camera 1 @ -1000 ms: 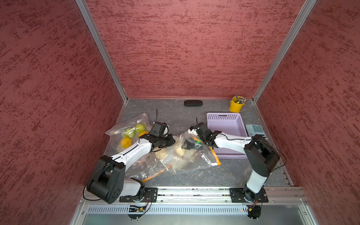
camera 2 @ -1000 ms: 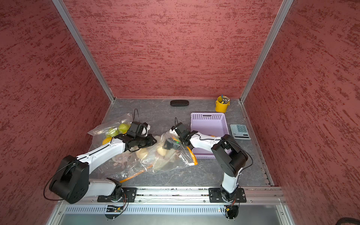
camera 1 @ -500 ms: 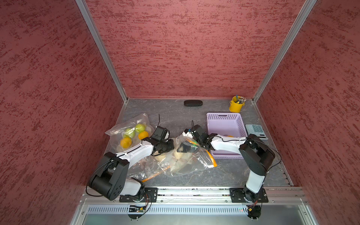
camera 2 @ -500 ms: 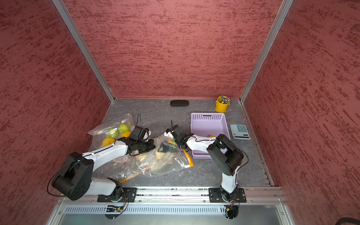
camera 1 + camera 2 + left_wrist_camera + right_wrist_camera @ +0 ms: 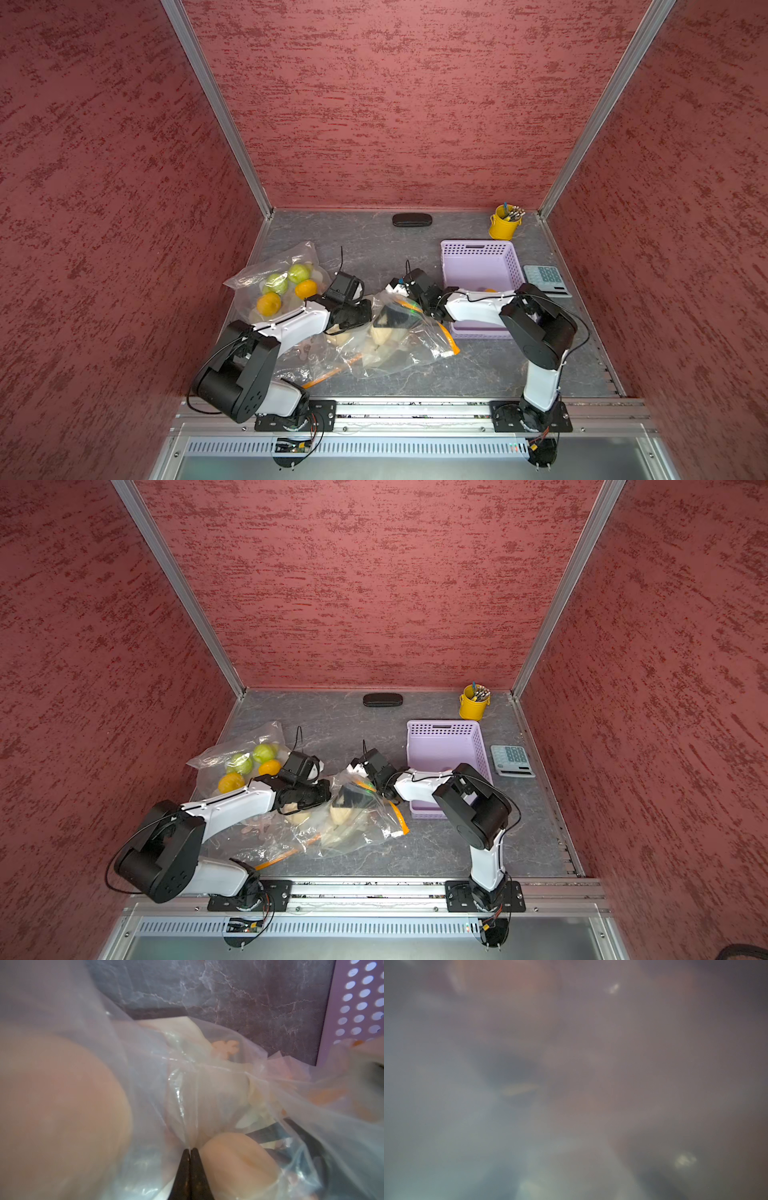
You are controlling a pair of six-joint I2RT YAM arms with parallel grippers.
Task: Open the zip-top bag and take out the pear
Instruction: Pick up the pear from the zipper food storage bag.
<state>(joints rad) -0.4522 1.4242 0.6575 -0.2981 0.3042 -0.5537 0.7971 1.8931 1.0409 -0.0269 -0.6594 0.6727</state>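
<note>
Clear plastic of the zip-top bag (image 5: pixel 399 353) lay crumpled mid-table. Its orange zip edge (image 5: pixel 449 338) was turned toward the purple basket (image 5: pixel 478 251), just beside it. A pale pear (image 5: pixel 384 336) sat inside, its axis unclear. The left gripper (image 5: pixel 190 1153) had its jaws pinched together on the bag's film. The right gripper (image 5: pixel 395 318) showed dark inside the bag's mouth; its jaws stood wide open. Bare table (image 5: pixel 490 374) lay in front, and another fruit bag (image 5: pixel 286 266) lay to the left.

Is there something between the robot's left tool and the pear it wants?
Yes. The clear plastic zip-top bag wraps the pale yellowish pear. The left tool is shut on a fold of that film right beside the pear, so the plastic stands between them. Nothing else visible does.
</note>
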